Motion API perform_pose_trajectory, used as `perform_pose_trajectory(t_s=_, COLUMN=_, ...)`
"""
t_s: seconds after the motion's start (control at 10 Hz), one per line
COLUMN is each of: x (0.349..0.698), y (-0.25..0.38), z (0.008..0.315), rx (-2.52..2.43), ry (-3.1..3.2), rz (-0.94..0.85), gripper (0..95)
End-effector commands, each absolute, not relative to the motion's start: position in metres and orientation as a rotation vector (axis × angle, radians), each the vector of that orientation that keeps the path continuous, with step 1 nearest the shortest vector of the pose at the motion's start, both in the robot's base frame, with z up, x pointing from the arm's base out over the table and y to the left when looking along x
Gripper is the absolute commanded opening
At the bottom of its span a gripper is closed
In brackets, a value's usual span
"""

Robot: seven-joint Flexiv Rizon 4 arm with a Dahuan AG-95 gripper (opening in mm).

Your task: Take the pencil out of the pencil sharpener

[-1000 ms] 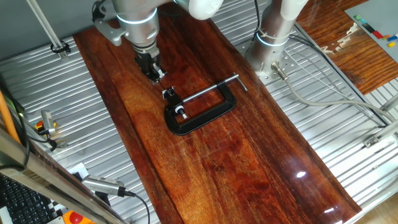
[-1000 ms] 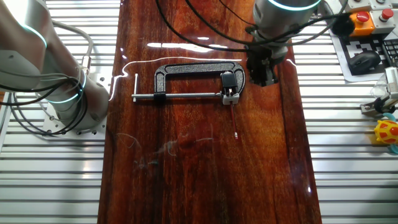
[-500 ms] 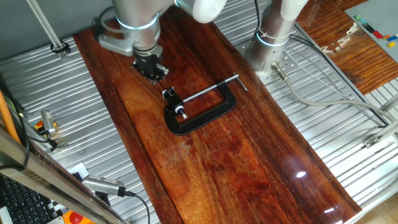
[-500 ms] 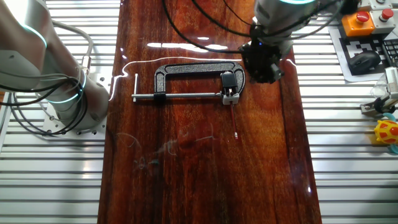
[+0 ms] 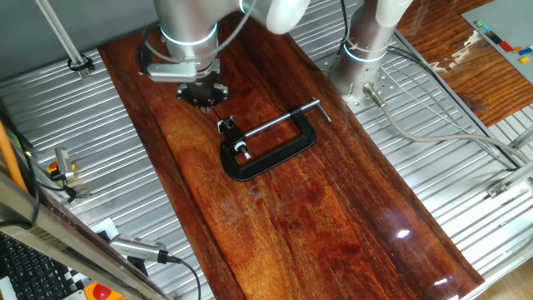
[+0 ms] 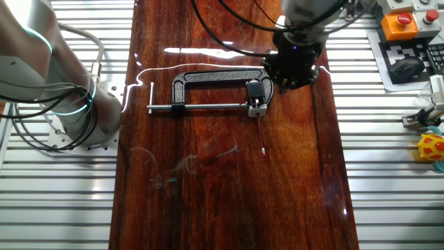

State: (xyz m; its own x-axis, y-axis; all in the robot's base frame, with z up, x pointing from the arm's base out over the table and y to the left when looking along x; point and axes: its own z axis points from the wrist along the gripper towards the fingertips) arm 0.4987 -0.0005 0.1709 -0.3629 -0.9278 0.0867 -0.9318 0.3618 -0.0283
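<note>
I hold the gripper [image 6: 292, 76] (jaw state unclear) beside the clamp [image 6: 208, 90] pinning the pencil sharpener [image 6: 258, 107], pencil [image 6: 261, 132] pointing toward the table's edge.

Glossy dark reddish wooden counter [image 5: 333, 217] lies over ribbed silver metal tabletop [image 6: 395, 173]. Bright light glare near counter end [image 5: 401, 234]. Second wooden board [image 5: 466, 71] beside.

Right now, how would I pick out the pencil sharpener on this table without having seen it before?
Find the large black C-clamp lying on the dark wooden board. At the tip of its silver screw rod sits the pencil sharpener, a tiny silvery-white and black block. A thin dark pencil sticks out of it, unlike anything nearby.
</note>
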Motion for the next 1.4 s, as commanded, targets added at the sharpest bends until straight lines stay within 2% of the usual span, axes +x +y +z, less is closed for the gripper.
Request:
perform_pose_trajectory(t_s=0.1, x=0.499, y=-0.001, z=0.171, rx=1.891, ry=-2.441, rz=0.114, gripper=0.0)
perform_pose_trajectory(t_s=0.5, x=0.497, y=-0.011, z=0.174, rx=1.937, ry=-2.402, rz=0.112, gripper=0.0)
perform_pose_trajectory(t_s=0.9, x=0.497, y=-0.040, z=0.156, rx=2.017, ry=-2.365, rz=0.064, gripper=0.0)
perform_pose_trajectory(t_s=1.4, x=0.500, y=-0.020, z=0.158, rx=1.961, ry=-2.401, rz=0.083, gripper=0.0)
